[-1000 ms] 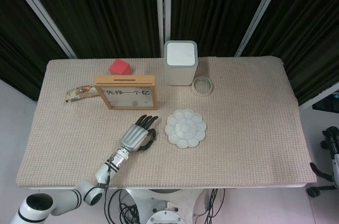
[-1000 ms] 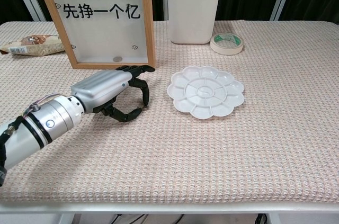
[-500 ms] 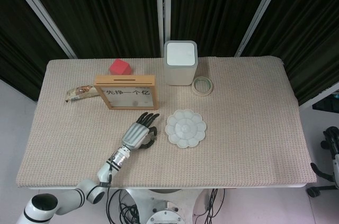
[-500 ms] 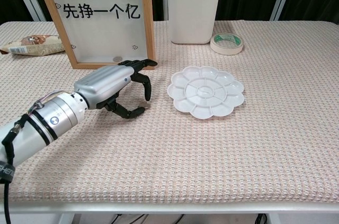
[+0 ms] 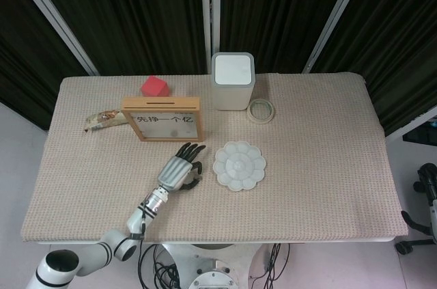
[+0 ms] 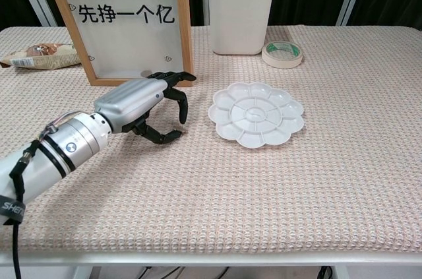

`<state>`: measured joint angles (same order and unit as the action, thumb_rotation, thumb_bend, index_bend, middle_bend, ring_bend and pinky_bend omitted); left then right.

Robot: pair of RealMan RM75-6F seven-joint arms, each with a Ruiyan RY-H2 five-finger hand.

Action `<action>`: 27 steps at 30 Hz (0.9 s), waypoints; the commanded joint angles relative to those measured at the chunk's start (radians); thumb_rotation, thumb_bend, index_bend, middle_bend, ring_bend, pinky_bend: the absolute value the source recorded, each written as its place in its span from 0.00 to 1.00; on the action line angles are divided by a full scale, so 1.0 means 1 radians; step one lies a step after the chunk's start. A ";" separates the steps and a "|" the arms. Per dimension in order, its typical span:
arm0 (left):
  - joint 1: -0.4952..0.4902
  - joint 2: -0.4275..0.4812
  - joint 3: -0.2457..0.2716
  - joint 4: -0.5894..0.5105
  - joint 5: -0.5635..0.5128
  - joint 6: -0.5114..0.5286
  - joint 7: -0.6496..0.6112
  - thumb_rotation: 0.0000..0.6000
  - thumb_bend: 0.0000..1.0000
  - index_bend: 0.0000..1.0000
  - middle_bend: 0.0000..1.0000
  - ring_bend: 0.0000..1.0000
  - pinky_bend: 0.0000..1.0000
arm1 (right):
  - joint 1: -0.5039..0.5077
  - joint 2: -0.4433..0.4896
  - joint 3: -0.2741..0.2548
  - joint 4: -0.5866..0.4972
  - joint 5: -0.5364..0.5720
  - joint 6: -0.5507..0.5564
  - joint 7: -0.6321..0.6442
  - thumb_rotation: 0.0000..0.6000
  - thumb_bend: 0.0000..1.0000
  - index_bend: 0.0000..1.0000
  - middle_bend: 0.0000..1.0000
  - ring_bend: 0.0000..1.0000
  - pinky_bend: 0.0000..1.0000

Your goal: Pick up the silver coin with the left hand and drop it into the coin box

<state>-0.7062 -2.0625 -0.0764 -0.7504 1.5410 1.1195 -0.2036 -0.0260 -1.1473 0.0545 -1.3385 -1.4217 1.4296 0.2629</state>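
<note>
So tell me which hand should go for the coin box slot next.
Left. The left hand hangs just in front of the coin box, fingers curled; whether it holds the coin is unclear. The right hand is not in view.

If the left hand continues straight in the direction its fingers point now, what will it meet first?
Probably the coin box. The left hand points up-table and slightly right, toward the box's lower right corner. Its height above the cloth is unclear; it might slip just past the corner.
</note>
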 commanded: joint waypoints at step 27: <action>-0.009 0.016 -0.005 -0.021 -0.019 -0.022 0.031 1.00 0.37 0.55 0.05 0.00 0.05 | 0.007 0.005 0.001 0.002 0.006 -0.022 0.009 1.00 0.18 0.00 0.00 0.00 0.00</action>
<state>-0.7154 -2.0472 -0.0816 -0.7707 1.5220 1.0979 -0.1725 -0.0189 -1.1426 0.0552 -1.3360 -1.4159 1.4077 0.2721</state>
